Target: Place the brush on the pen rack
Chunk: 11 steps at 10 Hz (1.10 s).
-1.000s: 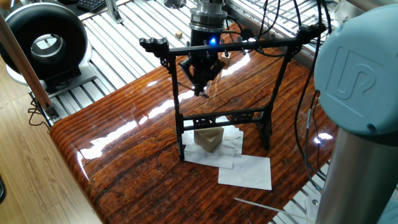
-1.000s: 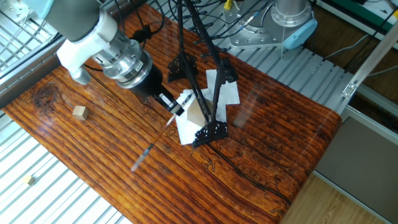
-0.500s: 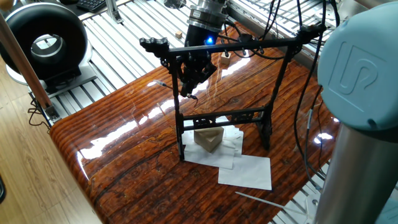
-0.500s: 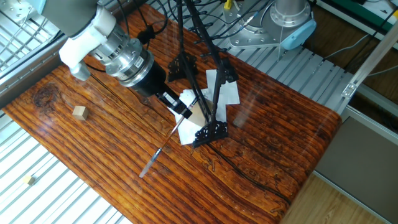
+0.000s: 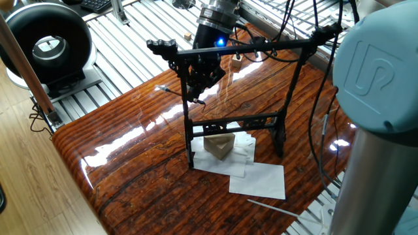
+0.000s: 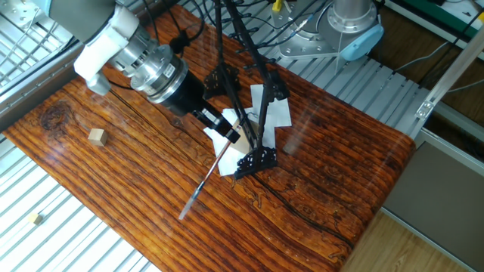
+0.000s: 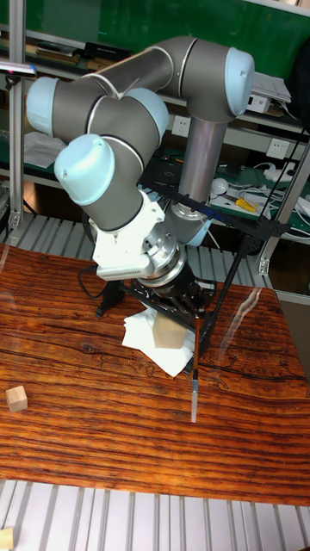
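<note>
Tall fixed view: table (image 7: 60,413) carries the rack (image 7: 226,284), papers (image 7: 146,340) under it and a wood cube (image 7: 15,399) well off to the side. Gripper (image 6: 224,130) sits tilted right beside the rack, pinched shut on the top end of the brush (image 6: 214,169), which hangs down in the air with its pale tip above the wood. Judgement: pickup and carry are done, hanging it on a crossbar peg (image 5: 261,42) and letting go are left.
</note>
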Motion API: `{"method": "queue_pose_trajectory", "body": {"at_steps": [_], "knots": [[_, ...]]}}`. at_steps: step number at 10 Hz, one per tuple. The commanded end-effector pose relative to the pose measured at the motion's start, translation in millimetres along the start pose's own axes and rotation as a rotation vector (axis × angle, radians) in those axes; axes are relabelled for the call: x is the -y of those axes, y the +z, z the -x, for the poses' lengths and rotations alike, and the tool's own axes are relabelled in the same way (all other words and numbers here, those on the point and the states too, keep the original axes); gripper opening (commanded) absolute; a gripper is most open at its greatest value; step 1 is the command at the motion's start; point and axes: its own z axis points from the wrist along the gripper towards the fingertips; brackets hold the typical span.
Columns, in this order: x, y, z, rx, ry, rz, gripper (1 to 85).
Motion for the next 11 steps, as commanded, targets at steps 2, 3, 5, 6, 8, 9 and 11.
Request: {"method": "queue_pose_trajectory", "body": {"at_steps": [2, 3, 5, 6, 8, 9, 11], "knots": [[11.5, -4.4, 0.7, 0.014, -0.046, -0.052, 1.0], [11.8, -5.9, -1.0, 0.009, -0.045, -0.049, 1.0], [3.4, -8.3, -4.6, 0.004, -0.035, 0.001, 1.0], [4.1, -8.2, -4.4, 0.007, -0.041, 0.013, 1.0], [-11.8, -9.3, -12.0, -0.017, -0.024, 0.094, 1.0], [-16.7, -10.1, -17.0, -0.033, -0.027, 0.123, 1.0], [-15.4, -10.2, -20.2, -0.042, -0.038, 0.128, 1.0]]}}
